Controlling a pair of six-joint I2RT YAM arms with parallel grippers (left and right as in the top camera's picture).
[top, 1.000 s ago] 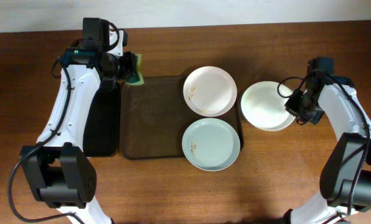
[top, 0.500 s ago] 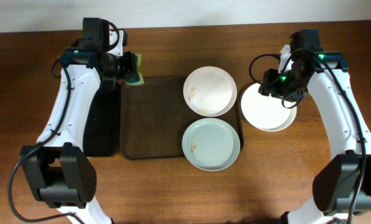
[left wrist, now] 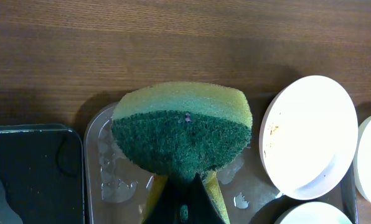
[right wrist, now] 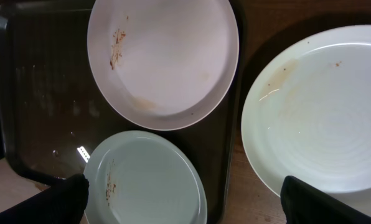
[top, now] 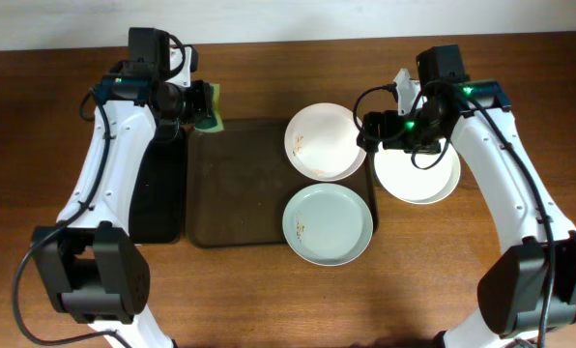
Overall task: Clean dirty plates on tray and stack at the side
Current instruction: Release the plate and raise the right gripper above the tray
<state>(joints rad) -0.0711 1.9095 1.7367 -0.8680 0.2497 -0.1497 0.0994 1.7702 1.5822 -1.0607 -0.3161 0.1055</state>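
Right end effector (top: pixel 377 130), shifted left off the counter plate (top: pixel 418 179) at right, jaws apart; grip the speckled plate (top: pixel 327 141), upper centre on the tray (top: pixel 235 193), squarely by its rim; left end effector (top: pixel 206 104) clamps sponge (left wrist: pixel 180 134)

A dark brown wooden table (top: pixel 27 116) meets a pale wall (top: pixel 298 17) behind it.

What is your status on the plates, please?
Left end effector shut on sponge, over far left tray corner. Right end effector open, empty. White plate and blue-green plate speckled, on tray; third plate beside it. Nothing in the way.
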